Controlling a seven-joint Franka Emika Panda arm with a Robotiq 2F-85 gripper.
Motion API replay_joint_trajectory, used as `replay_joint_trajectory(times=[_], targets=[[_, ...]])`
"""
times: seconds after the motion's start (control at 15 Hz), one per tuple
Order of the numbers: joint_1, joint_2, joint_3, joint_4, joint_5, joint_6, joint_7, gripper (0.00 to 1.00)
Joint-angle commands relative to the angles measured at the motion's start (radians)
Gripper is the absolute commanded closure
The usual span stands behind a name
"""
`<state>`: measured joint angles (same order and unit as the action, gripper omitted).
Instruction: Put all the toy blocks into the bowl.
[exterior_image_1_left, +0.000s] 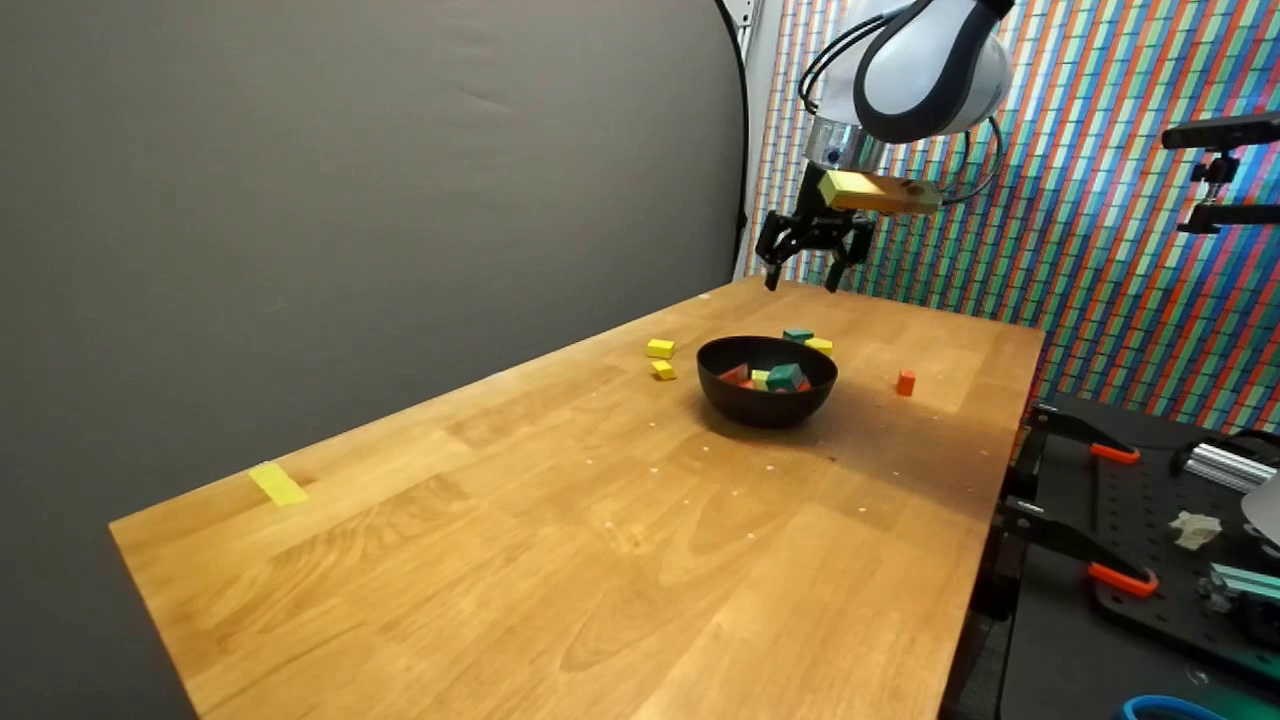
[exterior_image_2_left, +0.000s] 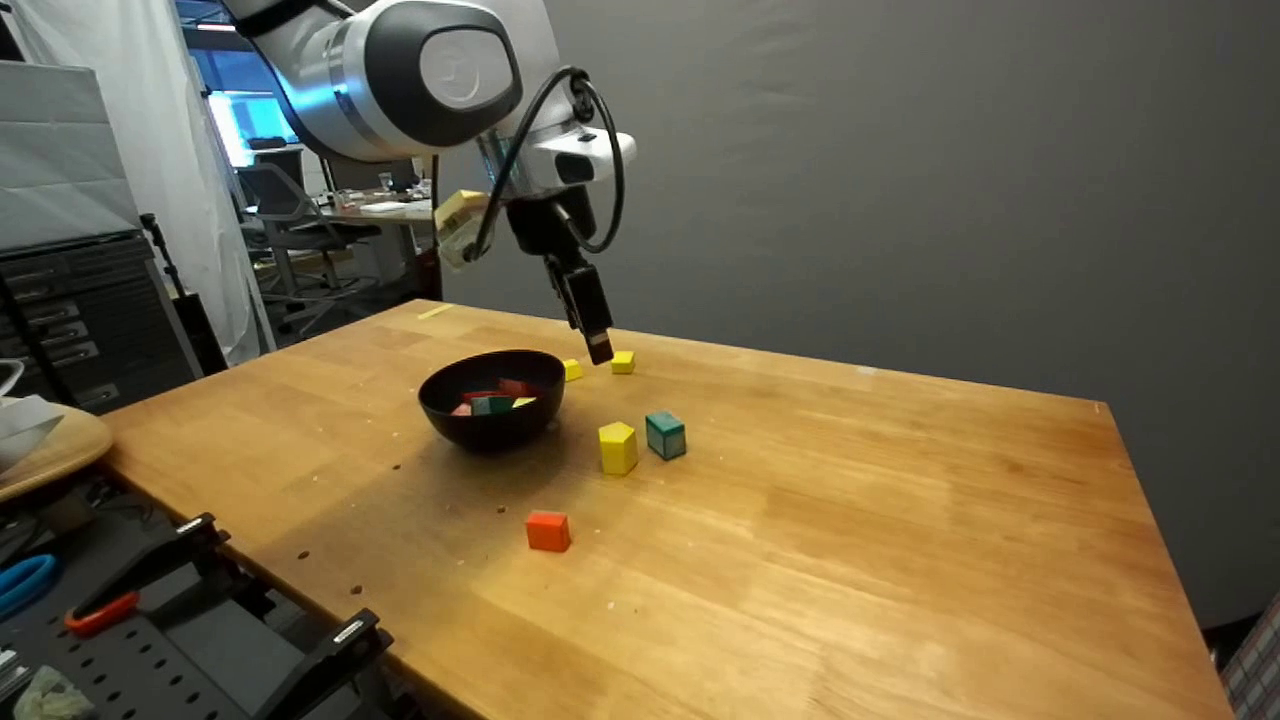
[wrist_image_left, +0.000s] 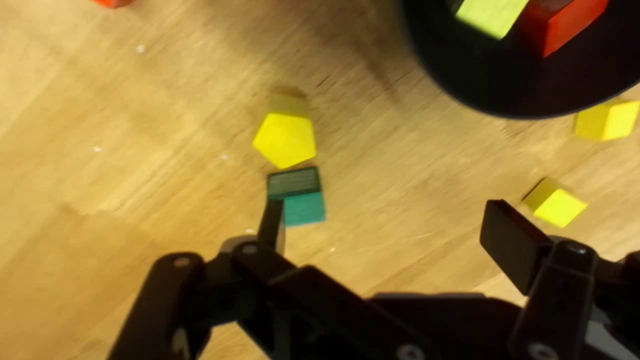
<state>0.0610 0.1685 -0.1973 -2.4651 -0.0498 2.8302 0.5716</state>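
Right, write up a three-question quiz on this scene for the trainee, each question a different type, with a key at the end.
1. True or false: the gripper is open and holds nothing.
2. Leaving out the flat yellow strip, how many blocks lie on the table outside the bowl?
3. What shape is the top face of the yellow block beside the green block? A) triangular B) five-sided C) round

Key
1. True.
2. Five: one red-orange block, one green, three yellow.
3. B.
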Motion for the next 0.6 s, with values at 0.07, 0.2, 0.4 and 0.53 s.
replay_joint_trajectory(times=[0.07, 0.2, 0.4, 0.53], targets=[[0.003, 0.039, -0.142, -0.025, -0.182, 0.110, 0.232, 0.00], [0.002, 0.085, -0.156, -0.014, -0.168, 0.124, 0.259, 0.01], [-0.023, 0.134, -0.095, -0.014, -0.037, 0.138, 0.214, 0.00], [0.010, 0.118, -0.138, -0.022, -0.066, 0.102, 0.202, 0.00]])
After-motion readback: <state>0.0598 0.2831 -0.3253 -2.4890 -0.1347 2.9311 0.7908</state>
